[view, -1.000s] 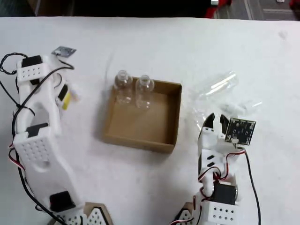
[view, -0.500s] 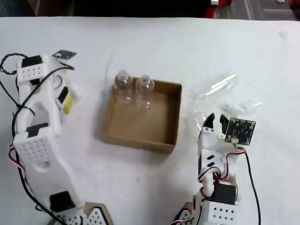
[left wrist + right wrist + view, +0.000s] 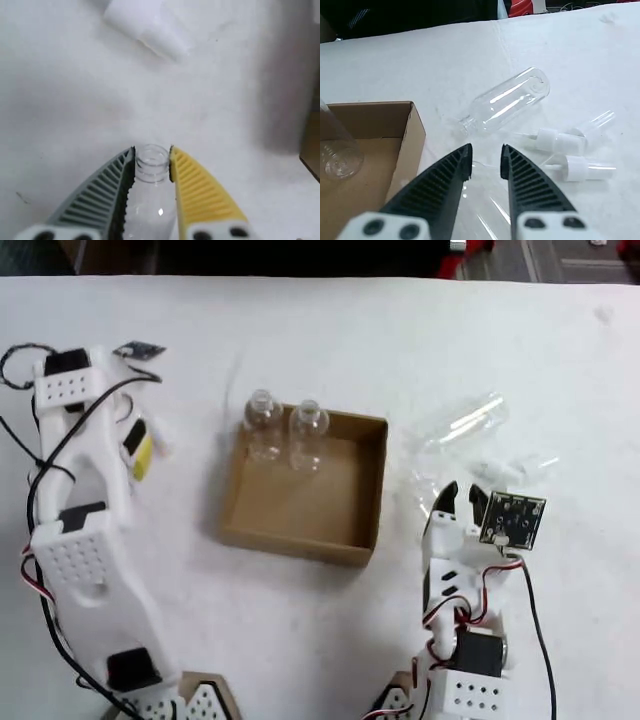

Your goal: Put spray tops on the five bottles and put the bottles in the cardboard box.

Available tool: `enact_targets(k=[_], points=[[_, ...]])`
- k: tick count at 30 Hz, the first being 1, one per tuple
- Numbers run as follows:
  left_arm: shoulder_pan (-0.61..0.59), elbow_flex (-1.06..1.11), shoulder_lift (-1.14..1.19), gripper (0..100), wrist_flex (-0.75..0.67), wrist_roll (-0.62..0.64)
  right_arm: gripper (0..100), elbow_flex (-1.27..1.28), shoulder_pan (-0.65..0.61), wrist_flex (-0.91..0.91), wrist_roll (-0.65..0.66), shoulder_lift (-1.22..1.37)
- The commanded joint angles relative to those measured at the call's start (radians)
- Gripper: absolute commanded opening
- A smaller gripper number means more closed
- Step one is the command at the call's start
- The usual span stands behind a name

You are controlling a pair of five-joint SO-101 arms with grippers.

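Note:
The cardboard box [image 3: 352, 523] lies open in the middle of the table. Two clear bottles [image 3: 263, 424] [image 3: 308, 435] without tops stand in its far left corner. My left gripper [image 3: 141, 447] [image 3: 151, 150] is left of the box, shut on the neck of another clear bottle [image 3: 150, 200]. A white spray top [image 3: 147, 22] lies just beyond it. My right gripper [image 3: 456, 499] [image 3: 486, 159] hovers right of the box, open, over clear plastic. Past it a clear bottle [image 3: 507, 105] [image 3: 465, 420] lies on its side beside two spray tops [image 3: 560, 140] [image 3: 580, 167].
The box's near right corner [image 3: 412, 125] stands close to my right gripper. The white tabletop [image 3: 400, 330] stretches wide behind the box. The left arm's white body [image 3: 85, 550] fills the table's left edge.
The left arm's upper part has shifted slightly toward the far side of the table. The right arm, box and bottles have not moved.

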Motion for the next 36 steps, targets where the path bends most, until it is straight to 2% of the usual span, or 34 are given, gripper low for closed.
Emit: enact_targets(k=[1,9,16,19,22,25,30,33,36], points=[[0.038,-0.133,-0.157,2,0.083,0.014,8.4,0.009,-0.013,0.002,0.011,-0.001],[0.090,-0.110,-0.573,2,0.084,0.008,8.4,0.009,-0.013,0.002,0.011,-0.004],[0.219,0.153,-1.032,2,0.060,0.011,8.4,0.009,-0.013,0.002,0.011,-0.004],[0.266,0.338,-1.205,2,-0.018,0.012,8.4,0.009,-0.013,0.002,0.011,-0.004],[0.280,0.525,-1.357,2,-0.176,0.015,8.4,0.009,-0.013,0.002,0.011,-0.002],[0.289,0.683,-1.503,2,-0.310,0.110,8.4,0.009,-0.013,0.002,0.011,-0.002],[0.303,0.836,-1.707,2,-0.520,0.404,8.4,0.009,-0.013,0.002,0.011,-0.002],[0.384,0.918,-1.788,2,-0.609,0.479,8.4,0.009,-0.013,0.002,0.011,-0.002],[0.521,0.994,-1.844,2,-0.654,0.551,8.4,0.009,-0.013,0.002,0.011,-0.001]])
